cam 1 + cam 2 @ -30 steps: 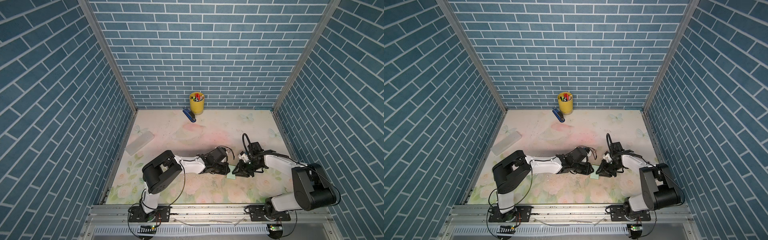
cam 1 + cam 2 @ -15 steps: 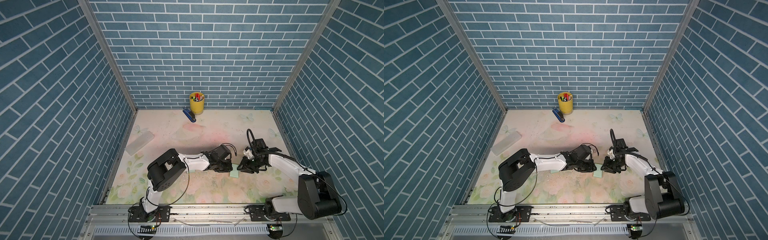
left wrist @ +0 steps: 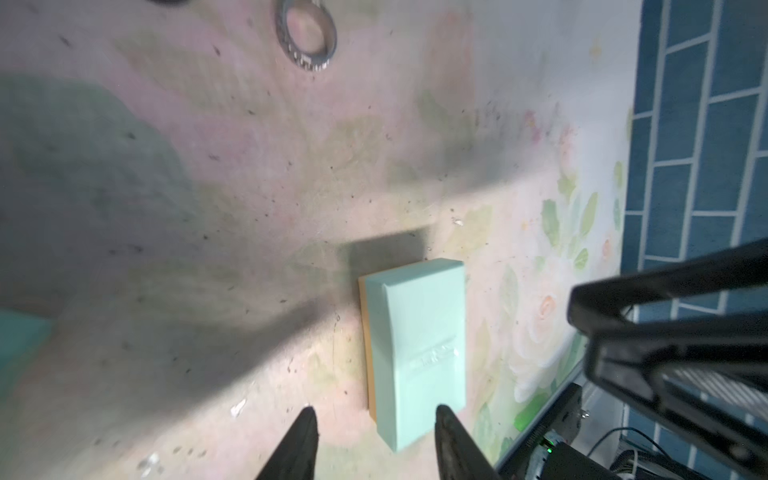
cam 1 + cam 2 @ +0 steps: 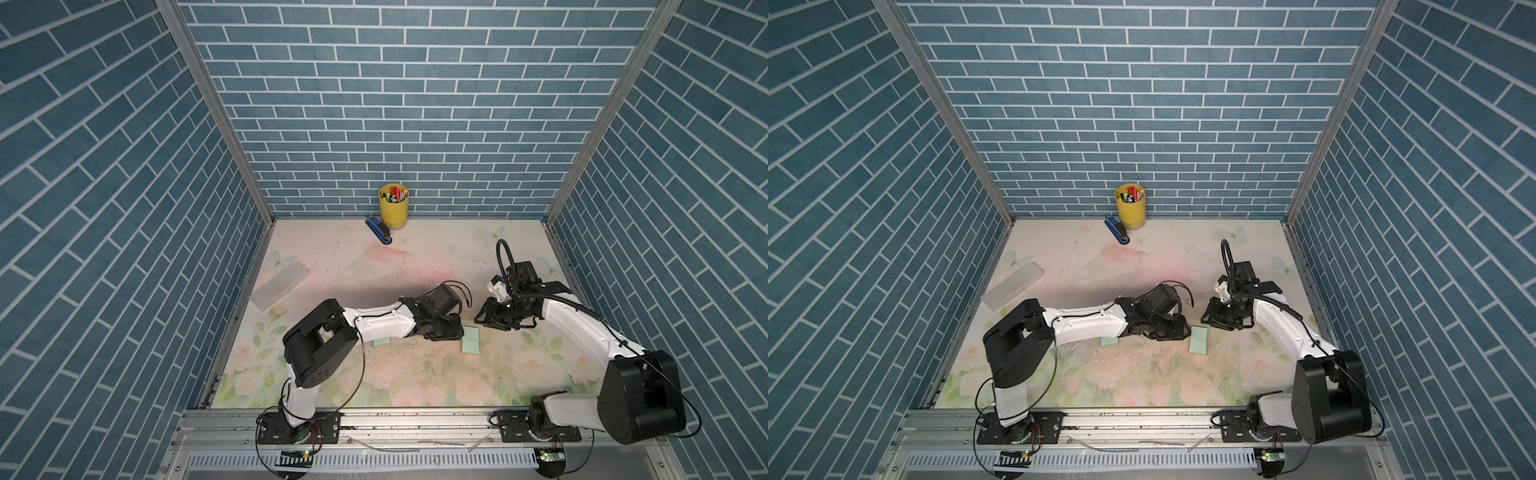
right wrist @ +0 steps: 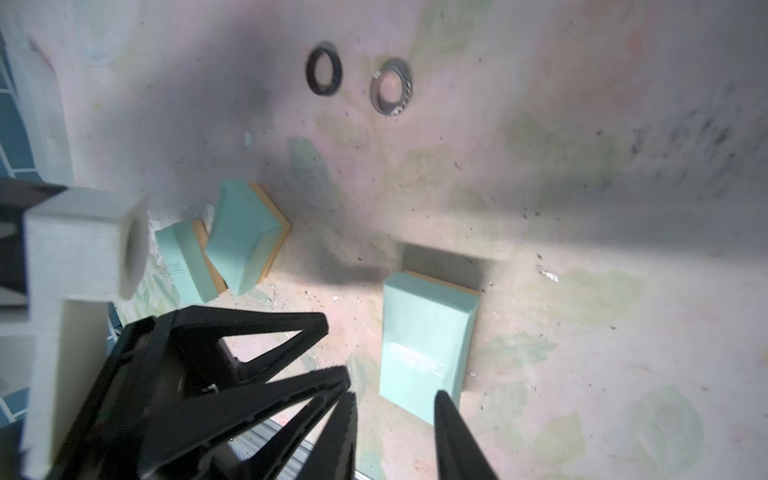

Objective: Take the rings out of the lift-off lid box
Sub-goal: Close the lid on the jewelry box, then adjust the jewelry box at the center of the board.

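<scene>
While both arms reach low over the worktop (image 4: 415,266), your left hand (image 3: 377,436) stands partly open and empty. Your right hand (image 5: 401,436) is parted too, with nothing between its tips. A black ring (image 5: 324,75) and a pale ring (image 5: 392,86) lie flat side by side on the worktop, well beyond the mint-green box (image 3: 417,340); no other rings show. That box lies flat between the two hands. Its long axis runs straight away from your left hand, which has one fingertip at the box's near short end and the other off to one side. Both hands are close, but the left looks nearer. To span the narrow width, you would likely shift that hand sideways. Two more mint-green pieces (image 5: 245,237) lie by the left arm. You cannot tell whether the box holds more rings.
</scene>
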Controlling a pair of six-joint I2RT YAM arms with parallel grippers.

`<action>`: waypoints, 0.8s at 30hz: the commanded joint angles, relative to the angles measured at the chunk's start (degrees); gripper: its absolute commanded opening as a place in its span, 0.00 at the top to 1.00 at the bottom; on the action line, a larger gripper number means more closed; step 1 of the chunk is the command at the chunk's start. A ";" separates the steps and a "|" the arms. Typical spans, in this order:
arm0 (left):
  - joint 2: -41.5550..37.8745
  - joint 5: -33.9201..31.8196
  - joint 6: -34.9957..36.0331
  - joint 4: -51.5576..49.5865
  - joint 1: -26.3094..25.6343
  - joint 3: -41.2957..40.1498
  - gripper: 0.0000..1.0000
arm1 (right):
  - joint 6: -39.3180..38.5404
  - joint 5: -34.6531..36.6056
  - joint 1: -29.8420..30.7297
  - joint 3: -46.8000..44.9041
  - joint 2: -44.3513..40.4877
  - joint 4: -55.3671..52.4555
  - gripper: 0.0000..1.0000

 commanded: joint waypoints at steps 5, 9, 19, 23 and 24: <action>-6.77 -4.30 17.91 -18.29 5.84 5.55 0.47 | 0.08 3.60 7.43 8.07 0.83 -2.32 0.58; -6.22 -7.11 27.97 -26.93 9.41 8.76 0.46 | 1.51 4.34 12.16 10.37 3.59 0.99 0.52; -3.02 -15.05 40.20 -31.07 11.29 7.97 0.40 | -1.59 6.26 11.90 14.42 6.15 -0.08 0.37; -1.72 -15.02 38.07 -30.48 12.45 7.93 0.40 | -1.43 5.19 11.56 12.66 6.84 1.20 0.36; -1.63 -13.99 37.79 -29.69 12.85 7.44 0.40 | -1.26 4.81 11.32 12.09 6.81 1.76 0.36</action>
